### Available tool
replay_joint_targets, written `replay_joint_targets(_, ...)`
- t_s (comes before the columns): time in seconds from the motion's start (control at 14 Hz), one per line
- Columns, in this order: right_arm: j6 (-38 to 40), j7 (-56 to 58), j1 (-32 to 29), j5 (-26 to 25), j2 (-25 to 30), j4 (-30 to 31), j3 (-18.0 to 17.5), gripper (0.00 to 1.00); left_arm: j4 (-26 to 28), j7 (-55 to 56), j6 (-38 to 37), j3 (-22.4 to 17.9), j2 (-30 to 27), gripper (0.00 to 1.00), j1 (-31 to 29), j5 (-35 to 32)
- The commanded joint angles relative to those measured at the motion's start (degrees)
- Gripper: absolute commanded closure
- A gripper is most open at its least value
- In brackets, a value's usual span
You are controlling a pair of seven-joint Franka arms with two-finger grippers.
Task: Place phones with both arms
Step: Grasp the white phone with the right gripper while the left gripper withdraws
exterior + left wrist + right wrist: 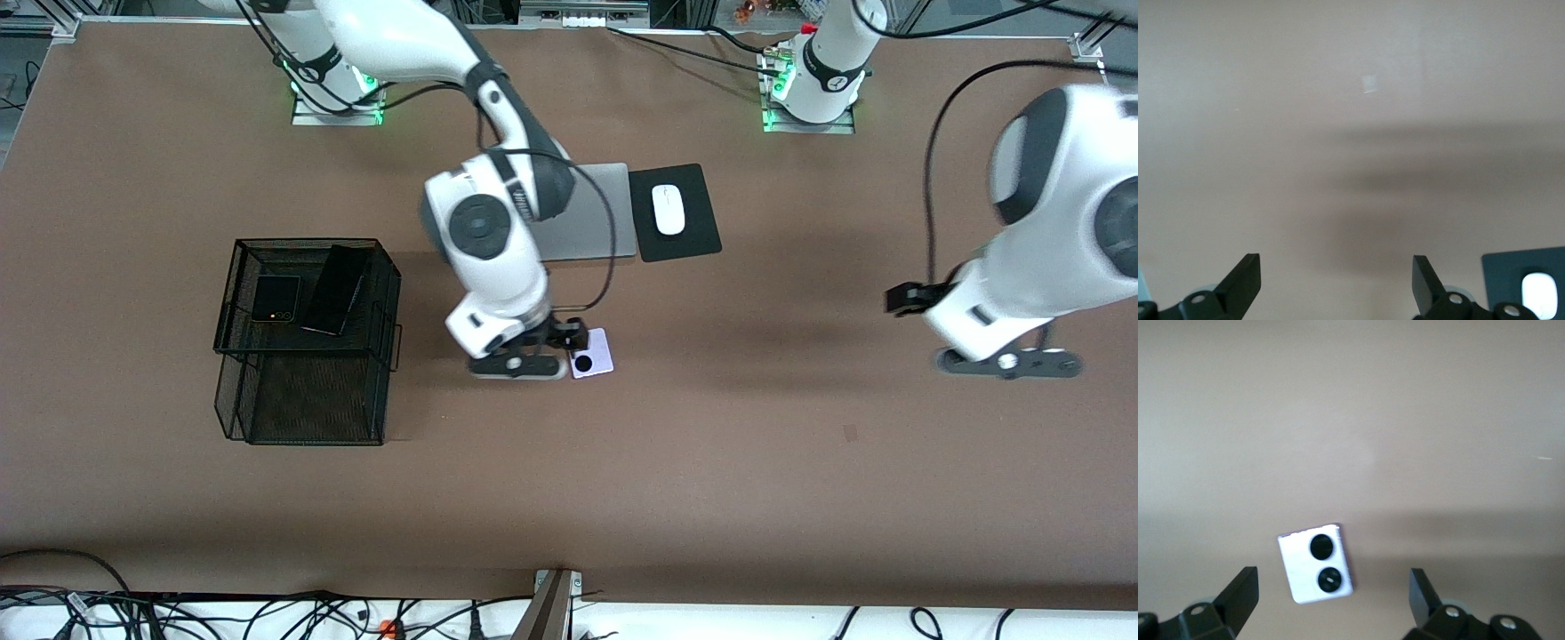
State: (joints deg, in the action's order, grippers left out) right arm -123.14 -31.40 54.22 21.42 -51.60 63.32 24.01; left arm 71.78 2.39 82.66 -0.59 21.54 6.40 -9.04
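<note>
The right gripper (1330,600), fingers spread wide and empty, was held over the lilac phone (1315,563) at the frame's lower centre; because the phone lay skewed between them, it could have been nudged aside. The left gripper (1335,283), equally wide, was moving.

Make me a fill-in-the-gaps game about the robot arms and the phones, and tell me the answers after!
1. The black flip phone and the slim black phone lie on top of the wire ____.
2. The right gripper hangs open over the ____ phone.
3. The white mouse sits on a black ____.
4. The left gripper is open and holds ____.

Answers: basket; lilac; pad; nothing
</note>
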Motion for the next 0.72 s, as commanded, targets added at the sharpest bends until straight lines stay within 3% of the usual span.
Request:
replay_joint_targets(0.0,-4.63,0.1,0.88,-1.02,-4.55,-2.58,0.69,0.0,3.45,-4.31,-1.01,1.38,-4.56,0.0,-3.05,-0.28)
replay_joint_targets(0.29,-11.32,-0.07,2.64,-2.78,-8.77,-2.58,0.6,0.0,7.14,-4.76,-1.28,1.39,-11.94,0.0,-4.55,4.81)
replay_joint_targets(0.64,-12.03,-0.16,4.31,-3.05,-10.45,-2.15,0.6,0.0,13.29,-4.67,-1.02,3.32,-20.04,0.0,-4.55,5.44)
